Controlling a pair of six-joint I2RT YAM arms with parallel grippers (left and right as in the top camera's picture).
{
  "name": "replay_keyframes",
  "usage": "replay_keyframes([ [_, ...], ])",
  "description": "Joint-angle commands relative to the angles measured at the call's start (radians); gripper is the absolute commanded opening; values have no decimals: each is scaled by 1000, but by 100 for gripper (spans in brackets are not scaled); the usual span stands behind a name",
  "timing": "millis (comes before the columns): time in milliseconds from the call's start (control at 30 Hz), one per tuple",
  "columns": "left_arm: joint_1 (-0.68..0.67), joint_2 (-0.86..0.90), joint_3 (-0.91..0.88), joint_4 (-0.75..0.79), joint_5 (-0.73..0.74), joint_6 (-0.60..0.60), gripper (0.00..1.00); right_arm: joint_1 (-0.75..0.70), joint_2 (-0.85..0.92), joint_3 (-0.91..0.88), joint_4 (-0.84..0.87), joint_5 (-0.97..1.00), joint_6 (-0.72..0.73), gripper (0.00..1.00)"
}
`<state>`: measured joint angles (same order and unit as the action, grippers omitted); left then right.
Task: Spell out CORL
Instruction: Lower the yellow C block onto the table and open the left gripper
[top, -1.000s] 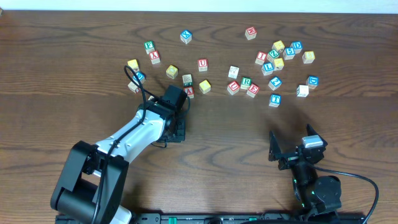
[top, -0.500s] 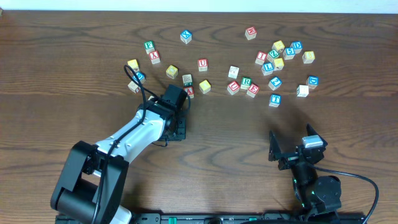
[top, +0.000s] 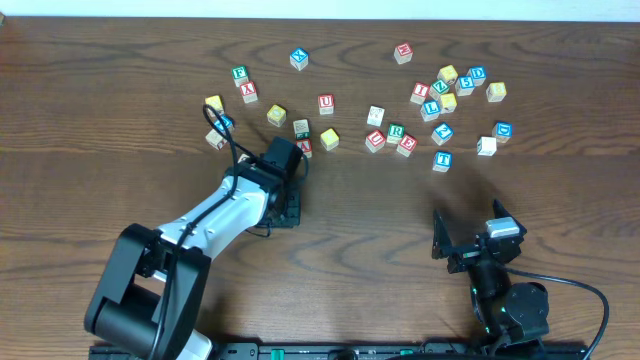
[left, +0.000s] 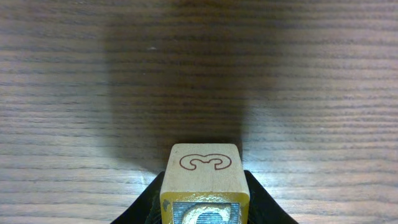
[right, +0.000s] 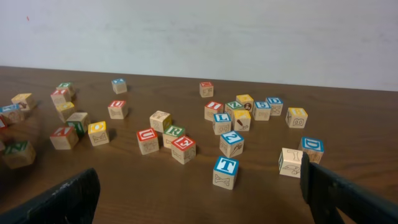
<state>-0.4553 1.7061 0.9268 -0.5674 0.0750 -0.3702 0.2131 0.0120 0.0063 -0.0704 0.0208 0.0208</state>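
Your left gripper (top: 284, 205) pinches the yellow-faced cube (left: 205, 177) squarely, its yellow face toward the wrist camera, over the table (top: 380, 215) just short of the scattered blocks. The left arm is stretched forward. Your right gripper (top: 470, 230) stands spread wide.

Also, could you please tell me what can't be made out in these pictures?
1. Letter on the held cube: in the left wrist view, its yellow-framed lettered face is cut off by the bottom edge.
2. The same cube in the overhead view: hidden under the left end effector.
3. Letter on the far-left cube: in the right wrist view, it is too blurred to read.
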Motion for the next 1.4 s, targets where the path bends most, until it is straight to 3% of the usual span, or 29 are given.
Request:
replay_keyframes([
  [0, -15, 13, -5, 5, -13, -10, 7, -7, -5, -1, -5, -5, -11, 99],
  [1367, -17, 50, -5, 16, -16, -10, 9, -7, -5, -1, -5, -5, -11, 99],
])
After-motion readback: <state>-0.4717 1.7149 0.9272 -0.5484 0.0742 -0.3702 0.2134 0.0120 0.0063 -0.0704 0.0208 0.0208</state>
